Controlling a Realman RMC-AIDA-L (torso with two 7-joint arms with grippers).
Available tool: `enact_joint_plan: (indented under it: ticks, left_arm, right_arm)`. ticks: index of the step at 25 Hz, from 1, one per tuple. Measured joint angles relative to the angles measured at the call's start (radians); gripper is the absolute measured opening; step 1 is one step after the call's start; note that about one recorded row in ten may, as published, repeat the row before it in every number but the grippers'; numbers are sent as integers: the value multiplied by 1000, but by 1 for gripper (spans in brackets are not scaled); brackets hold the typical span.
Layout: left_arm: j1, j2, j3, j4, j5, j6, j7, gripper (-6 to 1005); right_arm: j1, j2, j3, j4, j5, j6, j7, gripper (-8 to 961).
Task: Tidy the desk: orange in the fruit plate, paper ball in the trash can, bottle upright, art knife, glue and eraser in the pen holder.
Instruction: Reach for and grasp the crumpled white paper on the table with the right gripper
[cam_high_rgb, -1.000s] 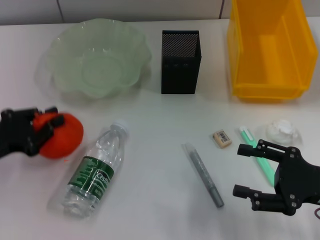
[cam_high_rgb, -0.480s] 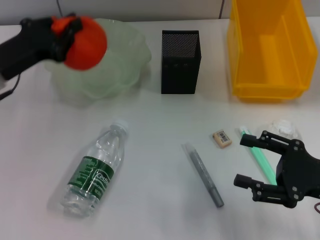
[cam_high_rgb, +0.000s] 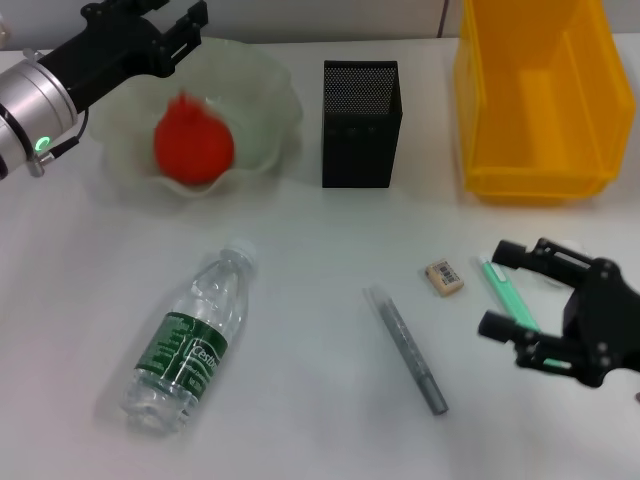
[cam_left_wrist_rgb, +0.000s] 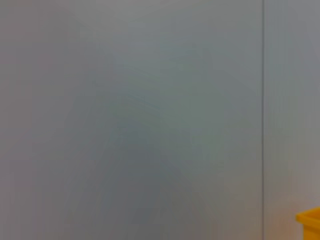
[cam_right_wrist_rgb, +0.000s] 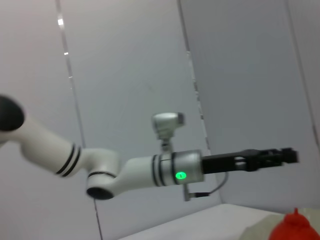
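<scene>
Orange (cam_high_rgb: 194, 140) resting in the fruit plate (cam_high_rgb: 270, 90) at the tabletop's far-left corner, my left hand (cam_high_rgb: 168, 28) released above it; my right hand (cam_high_rgb: 520, 290), spread over the green art knife (cam_high_rgb: 505, 290) near the right edge, could nudge the neighbouring eraser (cam_high_rgb: 444, 277).

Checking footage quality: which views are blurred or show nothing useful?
Head view: mostly sharp, but the red-orange round fruit in the pale-green glass dish is smeared. Left wrist view: blank wall, only a yellow bin corner. Right wrist view: soft.

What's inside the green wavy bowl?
The orange sits inside the fruit plate, free of the open left gripper above the rim. Whatever is under the orange is hidden.
</scene>
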Motion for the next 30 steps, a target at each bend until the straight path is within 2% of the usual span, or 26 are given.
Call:
enact_joint_plan:
  ticks: [3, 4, 5, 6, 7, 8, 9, 10, 11, 12, 13, 14, 16, 17, 19, 20, 22, 27, 30]
  left_arm:
    - [30, 6, 38, 27, 8, 64, -13, 570]
    - [70, 9, 98, 75, 15, 126, -26, 610]
    - [70, 9, 98, 75, 15, 126, -26, 650]
    - [70, 9, 98, 75, 15, 126, -26, 690]
    - [110, 10, 149, 121, 20, 176, -44, 730]
    - [191, 10, 251, 209, 21, 250, -95, 770]
    - [241, 10, 312, 262, 21, 297, -114, 776]
    - [241, 10, 312, 262, 21, 297, -114, 781]
    - [241, 10, 312, 262, 21, 297, -114, 787]
    - [325, 10, 391, 315, 21, 367, -116, 793]
    - [334, 10, 398, 317, 22, 374, -115, 798]
    - [371, 10, 422, 324, 21, 397, -110, 804]
    - [390, 10, 428, 323, 19, 405, -108, 815]
    - [398, 9, 428, 321, 17, 407, -107, 821]
    - [413, 8, 426, 301, 15, 409, -96, 832]
    - [413, 8, 426, 301, 15, 409, -96, 832]
    - [413, 7, 425, 291, 15, 407, -93, 832]
    - [407, 6, 422, 268, 14, 404, -78, 831]
    - [407, 6, 422, 257, 13, 403, -69, 831]
  right_arm:
    - [-2, -2, 5, -53, 18, -12, 85, 799]
    - [-14, 4, 5, -165, 53, -34, 187, 799]
    - [-14, 4, 5, -165, 53, -34, 187, 799]
    - [-18, 6, 3, -242, 75, -45, 251, 799]
    - [-19, 8, 0, -315, 91, -50, 326, 799]
    - [-15, 8, -3, -395, 104, -50, 426, 799]
    - [2, 8, -13, -530, 99, -40, 623, 799]
    - [2, 8, -13, -530, 99, -40, 623, 799]
    - [13, 6, -26, -613, 82, -35, 726, 798]
    - [20, 7, -53, -712, 55, -31, 817, 798]
    - [25, 8, -89, -810, 21, -26, 907, 798]
    - [30, 10, -176, -987, -60, -13, 1067, 798]
    - [45, 11, -269, -1134, -179, 5, 1224, 786]
    - [45, 11, -269, -1134, -179, 5, 1224, 786]
    - [86, 11, -383, -1230, -379, 29, 1413, 786]
    - [86, 11, -383, -1230, -379, 29, 1413, 787]
    - [109, 11, -467, -1237, -506, 63, 1504, 787]
    - [127, 12, -644, -1159, -641, 195, 1602, 787]
    - [141, 11, -699, -1090, -663, 260, 1621, 787]
